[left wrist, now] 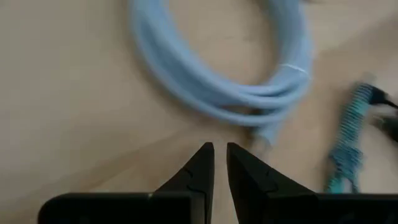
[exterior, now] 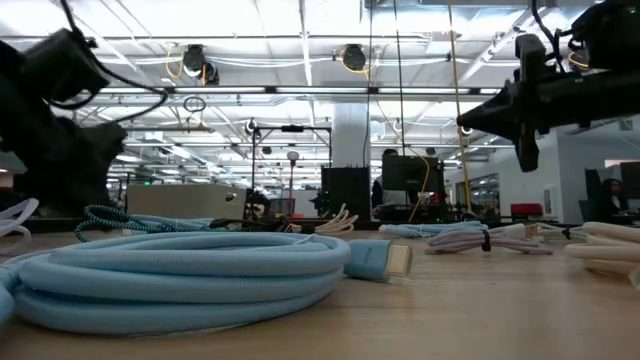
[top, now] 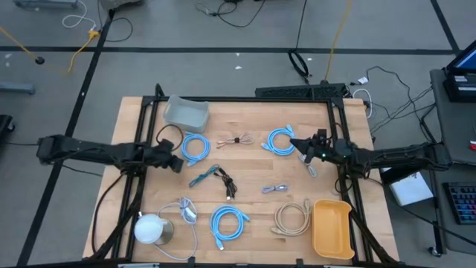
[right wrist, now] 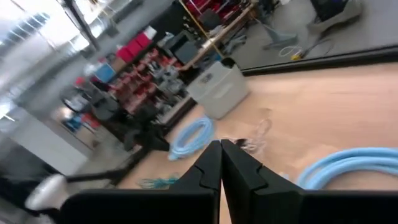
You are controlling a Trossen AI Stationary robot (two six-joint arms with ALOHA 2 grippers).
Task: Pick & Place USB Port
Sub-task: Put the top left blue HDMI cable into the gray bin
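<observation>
A: While the high view is up, note positions: left gripper [top: 177, 163] sits over the table's left half, just beside the blue coil [top: 195, 147], carrying nothing. Right gripper [top: 303, 147] is pressed together and empty, next to a second blue coil [top: 280, 141].

B: Where does the cable go?

A: Judging by the task, into a bin: the grey bin [top: 186, 112] lies at the far left, the yellow bin [top: 332, 228] at the near right. Which one is meant I cannot tell.

B: Clutter?

A: A teal braided cable [top: 204, 177] and a black cable [top: 226, 184] lie near the left gripper; a third blue coil [top: 226, 223], a beige coil [top: 292, 217] and a white dome-shaped object [top: 150, 228] sit nearer the front edge.

B: Low view?

A: A blue coil with its connector [exterior: 385, 259] fills the foreground; one gripper [exterior: 527, 150] hangs well above the wood.

B: Left wrist?

A: Fingers [left wrist: 198, 167] stand nearly together with a narrow slit and nothing between them, aimed at the coil's plug end [left wrist: 264, 134]. Probably lined up for that plug; the teal cable lying close beside it could snag.

B: Right wrist?

A: Fingers [right wrist: 209, 163] closed, the grey bin far ahead, blue coils on the wood between
</observation>
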